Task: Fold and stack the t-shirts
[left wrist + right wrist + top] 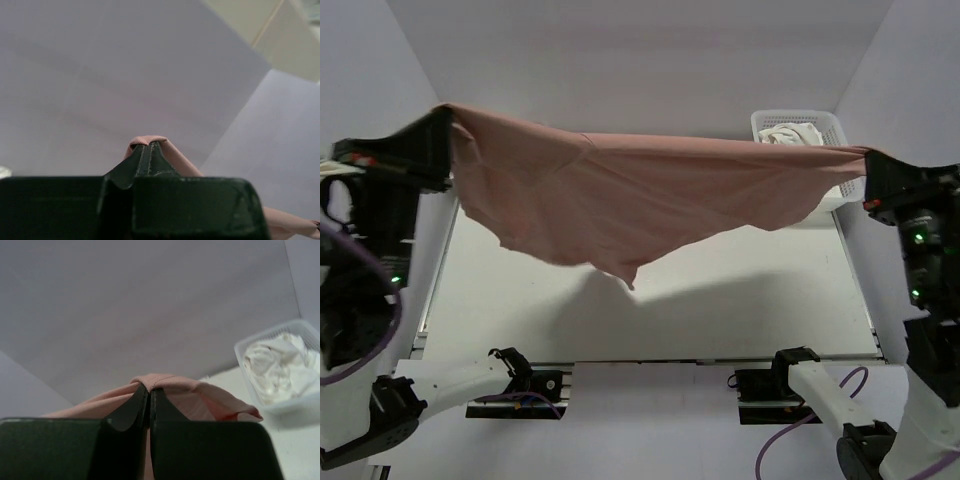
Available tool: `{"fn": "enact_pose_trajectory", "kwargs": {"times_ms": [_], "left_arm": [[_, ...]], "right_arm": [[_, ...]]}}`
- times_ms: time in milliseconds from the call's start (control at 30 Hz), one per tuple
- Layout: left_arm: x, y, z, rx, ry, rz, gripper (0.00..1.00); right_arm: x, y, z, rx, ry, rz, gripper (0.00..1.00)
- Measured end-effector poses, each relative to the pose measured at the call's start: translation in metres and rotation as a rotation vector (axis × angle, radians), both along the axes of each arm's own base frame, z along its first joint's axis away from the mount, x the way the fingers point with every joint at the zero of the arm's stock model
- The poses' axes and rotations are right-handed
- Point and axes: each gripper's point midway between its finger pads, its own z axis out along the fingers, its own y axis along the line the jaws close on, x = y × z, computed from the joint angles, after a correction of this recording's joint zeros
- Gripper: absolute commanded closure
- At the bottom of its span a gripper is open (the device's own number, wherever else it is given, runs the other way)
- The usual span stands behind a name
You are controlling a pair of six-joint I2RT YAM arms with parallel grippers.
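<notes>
Pink t-shirt (pixel 640 200) held aloft.
Left gripper (pixel 447 128), nine o'clock, and right gripper (pixel 867 166), three o'clock, pinch its edges.

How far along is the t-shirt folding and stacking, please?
Nothing looks folded or stacked yet. In hand: the pink t-shirt hangs stretched between the left gripper and right gripper, both shut on it. Left: folding it, then the white shirts crumpled in the basket.

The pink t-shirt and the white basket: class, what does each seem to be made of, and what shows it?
Pink t-shirt: soft, matte cloth, probably a cotton knit; it sags and creases where it hangs. Basket: seemingly white moulded plastic, faintly glossy, with stiff latticed walls.
</notes>
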Motion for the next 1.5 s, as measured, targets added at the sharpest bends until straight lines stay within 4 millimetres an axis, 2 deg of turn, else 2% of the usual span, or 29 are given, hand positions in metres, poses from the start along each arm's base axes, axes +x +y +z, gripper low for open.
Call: {"fn": "enact_pose_trajectory", "kwargs": {"times_ms": [67, 133, 200, 300, 400, 467, 500, 567, 633, 700, 733, 800, 833, 900, 933, 967, 1000, 1033, 1067, 1100, 1133, 1200, 1333, 1433, 1500], "left_arm": [[-0.019, 0.011, 0.021, -0.011, -0.063, -0.032, 1.0], [-0.04, 0.021, 0.041, -0.018, -0.125, -0.072, 1.0], [-0.062, 0.029, 0.059, -0.025, -0.194, -0.121, 1.0], [-0.084, 0.04, 0.071, -0.035, -0.259, -0.158, 1.0], [-0.081, 0.04, 0.064, -0.028, -0.243, -0.146, 1.0], [-0.058, 0.031, 0.048, -0.02, -0.179, -0.097, 1.0], [-0.042, 0.023, 0.034, -0.008, -0.135, -0.068, 1.0], [0.0, 0.006, -0.01, 0.006, -0.016, 0.033, 1.0], [0.047, -0.017, -0.077, 0.067, 0.136, 0.151, 1.0], [0.094, -0.045, -0.158, 0.185, 0.317, 0.249, 1.0], [0.113, -0.057, -0.196, 0.237, 0.398, 0.286, 1.0], [0.15, -0.076, -0.283, 0.364, 0.573, 0.339, 1.0], [0.165, -0.077, -0.332, 0.417, 0.672, 0.361, 1.0], [0.184, -0.062, -0.411, 0.517, 0.851, 0.414, 1.0], [0.192, -0.052, -0.44, 0.539, 0.923, 0.437, 1.0], [0.201, -0.041, -0.465, 0.551, 0.992, 0.471, 1.0], [0.21, -0.032, -0.486, 0.561, 1.057, 0.495, 1.0], [0.219, -0.025, -0.499, 0.565, 1.104, 0.519, 0.95], [0.23, -0.019, -0.51, 0.565, 1.144, 0.538, 0.57], [0.243, -0.017, -0.516, 0.56, 1.173, 0.547, 0.27], [0.256, -0.017, -0.519, 0.547, 1.186, 0.546, 0.0], [0.276, -0.02, -0.517, 0.5, 1.188, 0.53, 0.0], [0.289, -0.022, -0.501, 0.447, 1.174, 0.487, 0.0], [0.285, -0.021, -0.495, 0.428, 1.177, 0.455, 0.0], [0.274, -0.018, -0.494, 0.418, 1.18, 0.437, 0.0]], "right_arm": [[-0.021, 0.001, 0.026, -0.019, -0.08, 0.02, 1.0], [-0.04, 0.002, 0.039, -0.034, -0.133, 0.04, 1.0], [-0.054, 0.005, 0.044, -0.049, -0.162, 0.068, 1.0], [-0.064, 0.01, 0.04, -0.06, -0.17, 0.102, 1.0], [-0.056, 0.016, 0.022, -0.069, -0.128, 0.129, 1.0], [-0.042, 0.019, 0.004, -0.077, -0.076, 0.138, 1.0], [-0.03, 0.021, -0.008, -0.08, -0.037, 0.14, 1.0], [0.002, 0.025, -0.041, -0.084, 0.042, 0.142, 1.0], [0.041, 0.031, -0.095, -0.081, 0.168, 0.144, 1.0], [0.084, 0.038, -0.169, -0.074, 0.336, 0.149, 1.0], [0.103, 0.042, -0.214, -0.071, 0.434, 0.154, 1.0], [0.125, 0.049, -0.306, -0.064, 0.639, 0.172, 1.0], [0.128, 0.052, -0.353, -0.063, 0.745, 0.187, 1.0], [0.118, 0.055, -0.427, -0.064, 0.938, 0.21, 0.91], [0.114, 0.056, -0.451, -0.066, 1.013, 0.217, 0.8], [0.113, 0.056, -0.466, -0.074, 1.064, 0.219, 0.5], [0.117, 0.056, -0.473, -0.077, 1.088, 0.218, 0.39], [0.123, 0.055, -0.477, -0.093, 1.102, 0.216, 0.31], [0.133, 0.056, -0.476, -0.107, 1.097, 0.219, 0.25], [0.142, 0.056, -0.473, -0.117, 1.082, 0.219, 0.11], [0.15, 0.056, -0.469, -0.123, 1.057, 0.218, 0.1], [0.161, 0.056, -0.457, -0.143, 1.008, 0.218, 0.1], [0.166, 0.054, -0.443, -0.176, 0.957, 0.216, 0.1], [0.164, 0.054, -0.44, -0.202, 0.941, 0.234, 0.1], [0.159, 0.056, -0.443, -0.216, 0.942, 0.262, 0.1]]}}
